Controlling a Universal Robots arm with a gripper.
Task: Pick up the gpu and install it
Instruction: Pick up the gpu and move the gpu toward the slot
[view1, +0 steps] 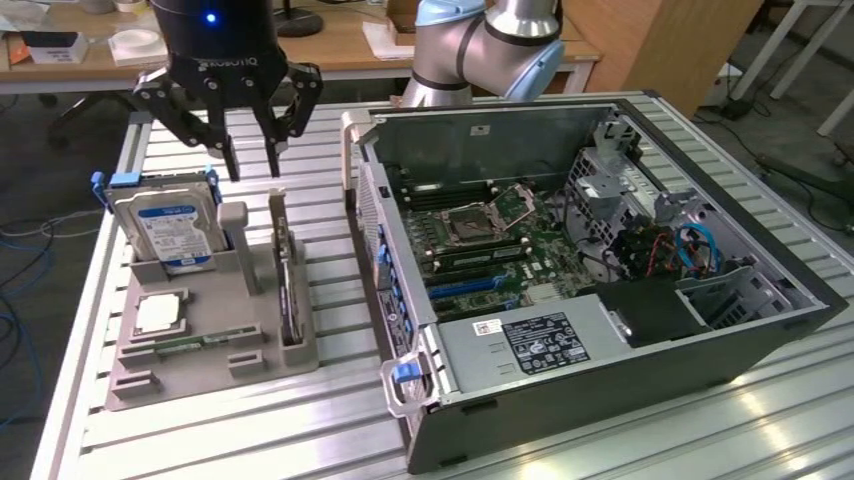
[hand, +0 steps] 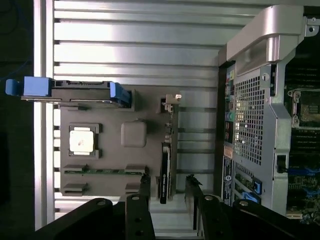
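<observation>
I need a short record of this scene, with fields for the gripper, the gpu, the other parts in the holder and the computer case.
gripper: open, hovering above the gray holder, holding nothing
gpu: standing on edge in a holder slot, untouched
other holder parts: hard drive upright; processor chip lying flat
computer case: side open, motherboard visible, on the exterior view's right of the holder

Gpu (view1: 286, 285) edge-on in tray (view1: 200, 368), between hard drive (view1: 167, 230) and case (view1: 574, 410); pincer (view1: 254, 170) above.
</observation>
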